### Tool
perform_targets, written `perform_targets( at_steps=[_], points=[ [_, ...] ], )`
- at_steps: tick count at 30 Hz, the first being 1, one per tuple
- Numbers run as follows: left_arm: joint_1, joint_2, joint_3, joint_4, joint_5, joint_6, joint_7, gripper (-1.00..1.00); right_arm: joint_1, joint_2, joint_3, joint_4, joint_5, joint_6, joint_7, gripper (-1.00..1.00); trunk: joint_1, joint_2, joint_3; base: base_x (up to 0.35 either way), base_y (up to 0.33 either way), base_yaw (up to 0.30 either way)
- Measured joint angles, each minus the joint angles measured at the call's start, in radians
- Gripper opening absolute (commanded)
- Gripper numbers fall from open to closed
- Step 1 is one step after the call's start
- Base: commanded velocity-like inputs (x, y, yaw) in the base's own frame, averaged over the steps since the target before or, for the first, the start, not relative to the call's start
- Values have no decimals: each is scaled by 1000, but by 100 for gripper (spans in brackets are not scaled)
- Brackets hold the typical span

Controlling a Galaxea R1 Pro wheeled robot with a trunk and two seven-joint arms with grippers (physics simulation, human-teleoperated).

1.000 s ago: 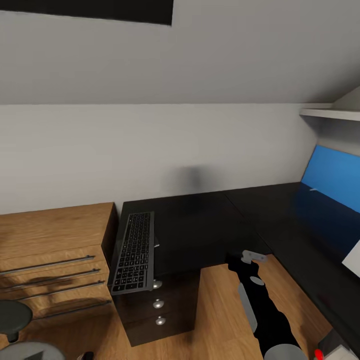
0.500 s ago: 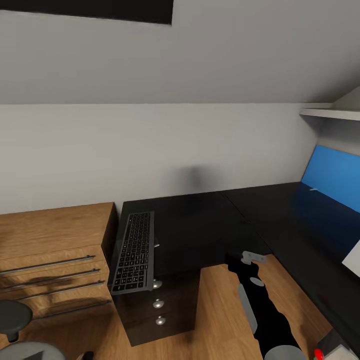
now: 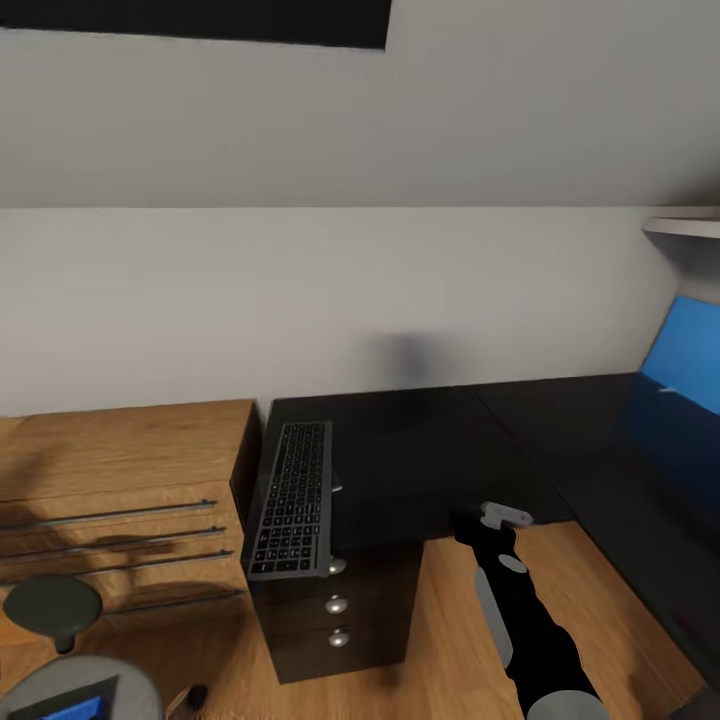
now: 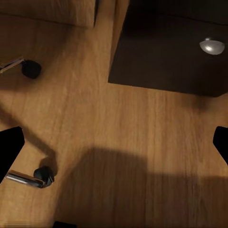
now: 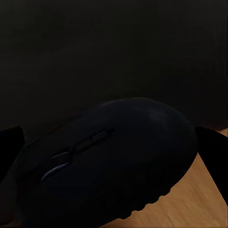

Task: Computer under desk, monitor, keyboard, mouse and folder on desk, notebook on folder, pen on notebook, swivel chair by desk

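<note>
One risk: the mouse (image 5: 114,161), clamped in the right gripper's (image 5: 109,166) fingers at the table's (image 3: 430,450) front edge, could slip floorward, while the left gripper (image 4: 114,142) hangs open, keyboard (image 3: 293,498) overhanging there.

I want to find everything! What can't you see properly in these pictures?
- Folder: head view, only a blue corner; the picture's bottom edge cuts it.
- Swivel chair: head view, mostly cut off at that corner.
- Right gripper: right wrist view, fingers only partly in view on either side of the mouse.

Matt black desk (image 3: 420,450), smooth dark plastic mouse (image 5: 114,161), light wood floor (image 4: 123,142).
</note>
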Motion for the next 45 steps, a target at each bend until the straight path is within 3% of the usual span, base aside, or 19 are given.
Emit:
perform_targets(
  at_steps=[21,39,45],
  points=[
    [0,0,0,0,-1,1,1,100,1,1,0,-1,0,-1,0,-100,0,0,0,0,-227,268],
    [0,-2,-6,0,-3,-1,-7,100,1,0,0,-1,0,-3,2,-100,0,0,0,0,-50,24],
    [0,-2,-7,0,-3,0,0,100,2,0,0,-1,0,-3,2,-100,-23,42,19,0,0,0]
  ],
)
